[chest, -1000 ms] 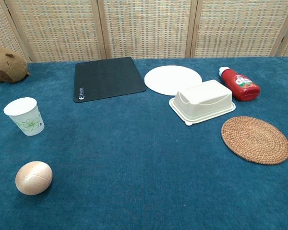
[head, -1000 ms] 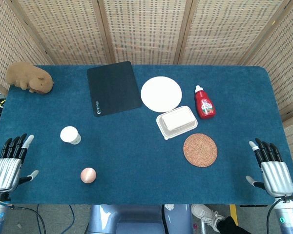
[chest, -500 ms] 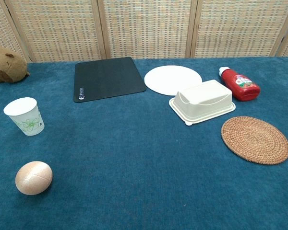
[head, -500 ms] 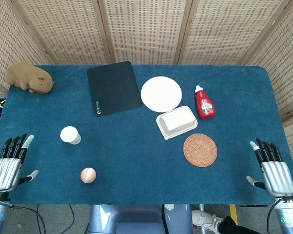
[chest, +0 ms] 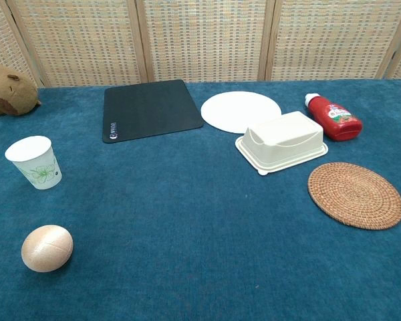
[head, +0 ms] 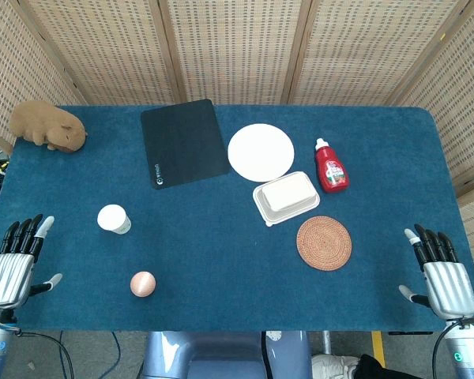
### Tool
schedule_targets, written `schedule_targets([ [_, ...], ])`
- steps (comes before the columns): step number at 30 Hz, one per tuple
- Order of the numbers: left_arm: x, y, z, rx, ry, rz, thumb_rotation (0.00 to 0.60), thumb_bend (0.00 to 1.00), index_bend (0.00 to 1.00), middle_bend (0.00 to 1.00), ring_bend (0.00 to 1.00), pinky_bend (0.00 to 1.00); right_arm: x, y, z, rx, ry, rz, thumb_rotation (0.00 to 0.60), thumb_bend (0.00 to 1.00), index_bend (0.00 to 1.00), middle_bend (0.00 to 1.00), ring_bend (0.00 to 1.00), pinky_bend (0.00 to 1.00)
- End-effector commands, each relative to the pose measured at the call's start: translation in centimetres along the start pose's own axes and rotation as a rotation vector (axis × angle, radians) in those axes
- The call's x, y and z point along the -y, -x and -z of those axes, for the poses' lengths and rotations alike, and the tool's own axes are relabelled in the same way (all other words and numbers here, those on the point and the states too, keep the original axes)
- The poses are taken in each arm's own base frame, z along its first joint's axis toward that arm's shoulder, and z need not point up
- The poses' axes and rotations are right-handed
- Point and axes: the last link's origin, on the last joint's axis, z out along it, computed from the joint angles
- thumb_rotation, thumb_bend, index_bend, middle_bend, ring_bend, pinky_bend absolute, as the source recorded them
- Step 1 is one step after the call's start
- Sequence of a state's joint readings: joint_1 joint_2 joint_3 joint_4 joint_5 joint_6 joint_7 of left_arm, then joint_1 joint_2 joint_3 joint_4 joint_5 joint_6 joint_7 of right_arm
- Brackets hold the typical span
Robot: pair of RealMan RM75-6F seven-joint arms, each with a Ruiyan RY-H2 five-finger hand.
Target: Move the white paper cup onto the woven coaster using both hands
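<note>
- Blue cloth covers the worktop (head: 221,237); at its near corners the left hand (head: 12,260) and right hand (head: 438,272) hover open above it, fingers forward, holding nothing.
- A wooden ball (chest: 47,247) sits near the left front.
- The white paper cup (chest: 33,162) stands upright just beyond it, well apart from the woven coaster (chest: 355,194) at the right.
- Further back lie a lidded box (chest: 281,141), a plate (chest: 240,111) and a black mat (chest: 150,109).

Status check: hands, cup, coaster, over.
Left hand and right hand open, holding nothing. White paper cup upright, untouched. Woven coaster bare; takeout box just behind it.
</note>
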State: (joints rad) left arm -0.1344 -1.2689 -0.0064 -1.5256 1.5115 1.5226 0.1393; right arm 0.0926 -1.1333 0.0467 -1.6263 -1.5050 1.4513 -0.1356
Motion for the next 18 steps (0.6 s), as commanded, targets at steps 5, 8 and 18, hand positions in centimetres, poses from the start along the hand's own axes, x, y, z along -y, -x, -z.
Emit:
schedule_targets([
  [5,-0.1,-1.3,-3.2,0.005,0.045,-0.045,0.600,0.14,0.00,0.00,0.00,0.00,0.1,0.0,0.0,-0.001,-0.003,-0.001,0.600,0.01,0.00,0.00,0.00,0.00],
  [8,-0.2,-1.6,-4.9,0.048,0.059,-0.033,0.600,0.14,0.00,0.00,0.00,0.00,0.1,-0.1,0.0,-0.005,-0.005,-0.004,0.600,0.01,0.00,0.00,0.00,0.00],
  [18,-0.4,-1.4,-10.8,0.182,0.064,-0.131,0.600,0.15,0.00,0.00,0.00,0.00,-0.2,0.0,-0.1,0.002,0.004,-0.011,0.600,0.01,0.00,0.00,0.00,0.00],
])
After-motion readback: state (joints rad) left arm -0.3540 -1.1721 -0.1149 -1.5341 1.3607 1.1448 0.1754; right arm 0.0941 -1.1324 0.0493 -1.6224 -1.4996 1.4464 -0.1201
